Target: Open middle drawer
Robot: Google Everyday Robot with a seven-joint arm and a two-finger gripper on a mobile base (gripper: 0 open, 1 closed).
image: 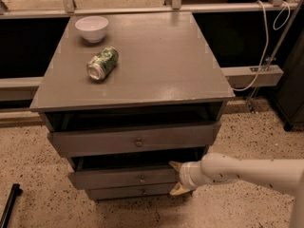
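Okay, I'm looking at the grey cabinet [142, 70], and the middle drawer [114, 178] is the second of three fronts on the cabinet's face, under the taller top drawer [95, 144] and above the small bottom drawer [118, 192]. My gripper [175, 177] is at the right end of that middle front, to the right of its little round knob [141, 178] and not on it. The claw is spread. One finger [175, 165] pokes over the front's top edge and the other sits below its lower edge, so the front is between them. I can't say whether they are actually pressing on the wood.

As for progress, I'd call it partly done. There's a dark gap above the middle front, and it stands a bit forward of the bottom drawer, so it looks cracked open but not far. The top drawer stands out of the cabinet too. What's left, by my read, is a longer straight pull away from the cabinet to get the drawer properly open.

On the cabinet's top, a white bowl [91, 27] and a green can [102, 63] lying on its side are well away from my arm [247, 170].
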